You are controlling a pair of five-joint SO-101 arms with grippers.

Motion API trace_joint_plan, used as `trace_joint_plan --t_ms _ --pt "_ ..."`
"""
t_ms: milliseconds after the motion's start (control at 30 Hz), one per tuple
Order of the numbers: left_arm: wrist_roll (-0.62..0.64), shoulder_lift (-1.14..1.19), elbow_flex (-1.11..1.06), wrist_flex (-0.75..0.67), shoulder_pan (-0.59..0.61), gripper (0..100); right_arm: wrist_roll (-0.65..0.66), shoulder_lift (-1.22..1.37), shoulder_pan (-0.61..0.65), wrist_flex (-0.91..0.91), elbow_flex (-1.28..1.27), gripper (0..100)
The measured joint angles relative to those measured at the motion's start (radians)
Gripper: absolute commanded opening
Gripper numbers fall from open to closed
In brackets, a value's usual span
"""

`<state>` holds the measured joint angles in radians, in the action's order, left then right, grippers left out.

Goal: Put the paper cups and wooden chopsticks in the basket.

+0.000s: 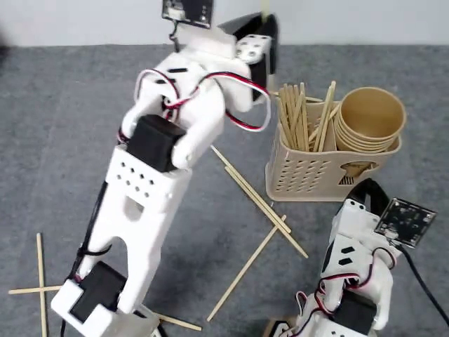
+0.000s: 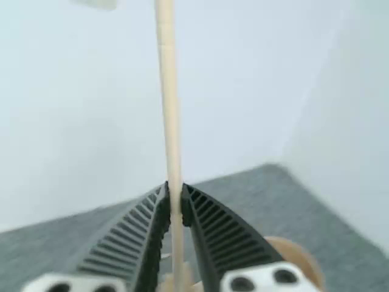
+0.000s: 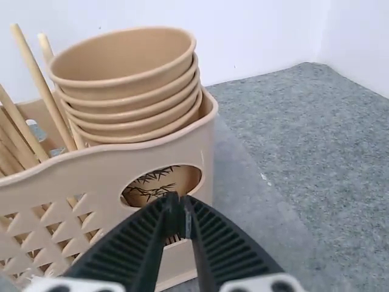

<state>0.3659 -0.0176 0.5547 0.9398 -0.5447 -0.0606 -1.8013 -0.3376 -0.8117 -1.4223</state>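
Your L gripper [image 2: 175, 204] is clenched on one wooden chopstick [image 2: 168, 91]; the stick stands upright btw the jaws, with most of its length past the tips. The gripper hangs beyond the basket's far side, not over it yet.

The basket's left part already holds a bundle of sticks [image 1: 298, 116]; the paper cups [image 1: 370, 116] sit stacked in its right part.

Your R gripper [image 3: 180, 205] is pinched shut on nothing, just beside the basket's near wall.

Risks, imo:
- the thin stick could pivot in the pinch if you swing fast;
- its low end could catch the rim or the standing bundle, so it tips out;
- the R gripper could nudge the basket, it's that close.

Several loose sticks [image 1: 261, 203] lie on the table [image 1: 70, 105], near and left of the basket; plenty left to do.
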Motion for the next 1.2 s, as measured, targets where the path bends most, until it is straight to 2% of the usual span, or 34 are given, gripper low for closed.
trace_joint_plan --t_ms 167,400,533,600,800,1100,1200 --pt "0.005 -0.002 -0.072 -0.061 -0.052 1 0.000 0.000 0.000 0.000 0.000 0.9" --pt "0.055 -0.002 -0.410 -0.273 -0.057 2 0.000 0.000 0.000 0.000 0.000 0.9" --pt "0.063 0.000 -0.488 -0.302 -0.072 16 0.000 0.000 0.000 0.000 0.000 0.9" --pt "0.061 0.000 -0.488 -0.285 -0.077 20 0.000 0.000 0.000 0.000 0.000 0.9" --pt "0.057 0.000 -0.427 -0.153 -0.046 20 0.000 0.000 0.000 0.000 0.000 0.9" --pt "-0.031 0.000 -0.316 0.029 0.238 20 0.000 0.000 0.000 0.000 0.000 0.9" --pt "-0.135 0.000 -0.316 0.078 0.296 20 0.000 0.000 0.000 0.000 0.000 0.9"
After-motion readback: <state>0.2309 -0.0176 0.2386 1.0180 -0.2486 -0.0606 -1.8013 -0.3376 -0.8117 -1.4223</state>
